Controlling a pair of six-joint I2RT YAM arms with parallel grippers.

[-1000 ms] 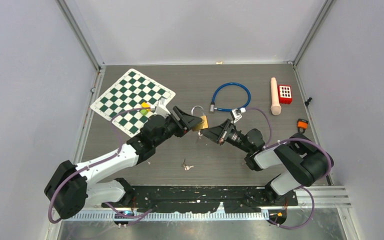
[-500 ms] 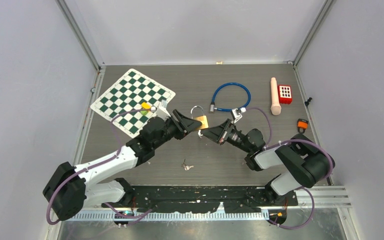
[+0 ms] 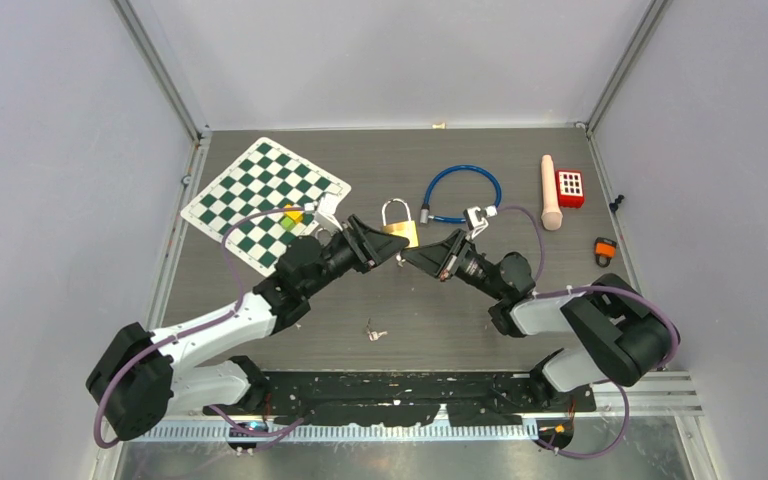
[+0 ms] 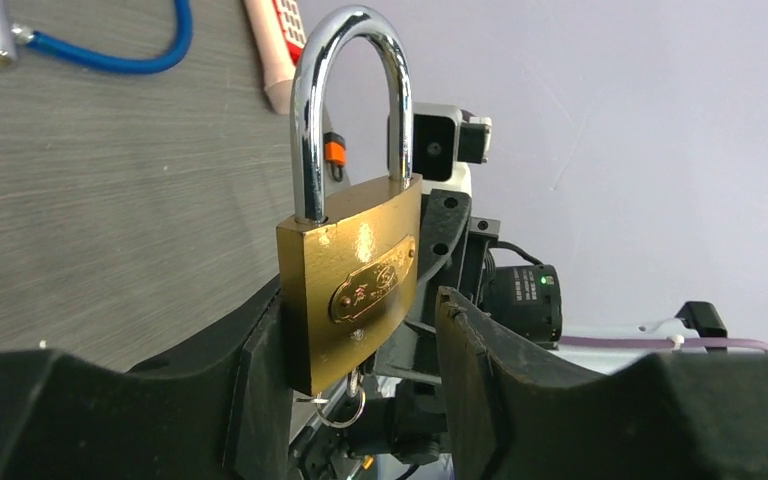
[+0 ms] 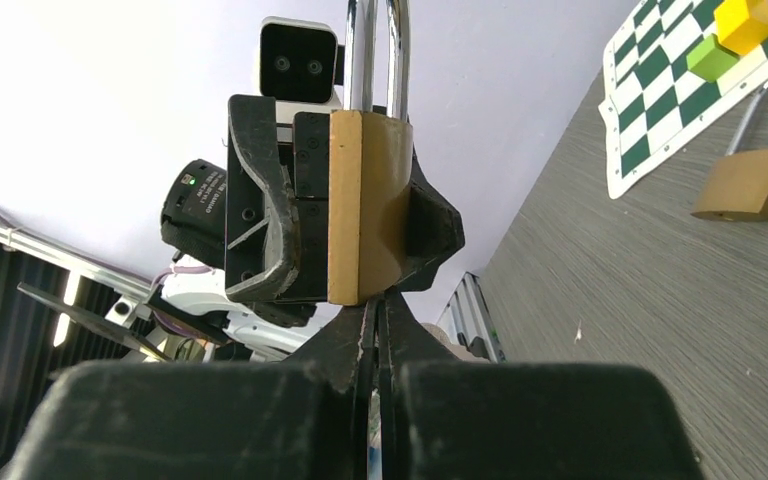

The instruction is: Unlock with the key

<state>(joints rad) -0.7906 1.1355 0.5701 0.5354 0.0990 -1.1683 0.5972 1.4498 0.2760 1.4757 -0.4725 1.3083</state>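
Fingers (image 4: 475, 360) of your left gripper (image 4: 365, 330) are closing around the brass padlock (image 4: 355, 290), upright, shackle up. Your right gripper (image 5: 378, 310) is pinched closed just under its base, where a key ring (image 4: 348, 405) hangs; loose keys (image 3: 373, 331) lie nearer the arm bases.

- Brass padlock with steel shackle (image 3: 398, 229): was tilted between the two tools. It now sits squared up, shackle pointing straight away from the arm bases, a little farther out than before.
- Left gripper (image 3: 390, 243): jaws have drawn in from a wider stance and are now closing around the padlock. It has advanced together with the lock.
- Right gripper (image 3: 412, 257): its pinched tip has risen and now meets the padlock's underside, directly opposite the left gripper.
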